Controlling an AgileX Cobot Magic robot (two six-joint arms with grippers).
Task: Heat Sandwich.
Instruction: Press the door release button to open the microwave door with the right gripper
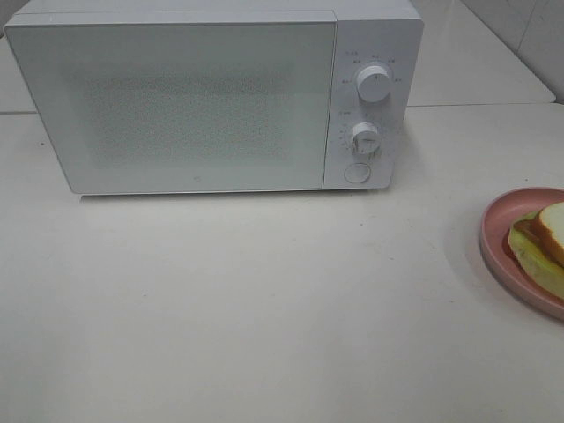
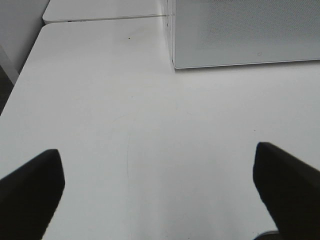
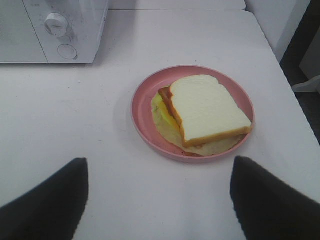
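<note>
Both grippers (image 2: 156, 149) (image 3: 160, 159) spread wide; sandwich (image 3: 207, 107) on plate (image 3: 139, 117), microwave (image 1: 203, 97) seemingly shut.

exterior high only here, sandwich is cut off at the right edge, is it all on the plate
Observer: Yes. The right wrist view shows the whole sandwich lying on the plate, top slice flat, leafy filling poking out along one side.
Operator: can't see any gripper, where's the right one
Observer: The right gripper is open, just short of the plate, with nothing between its fingers.
Operator: and the left
Observer: The left gripper is open too, over the table, with a lower front corner of the microwave ahead of it.
</note>
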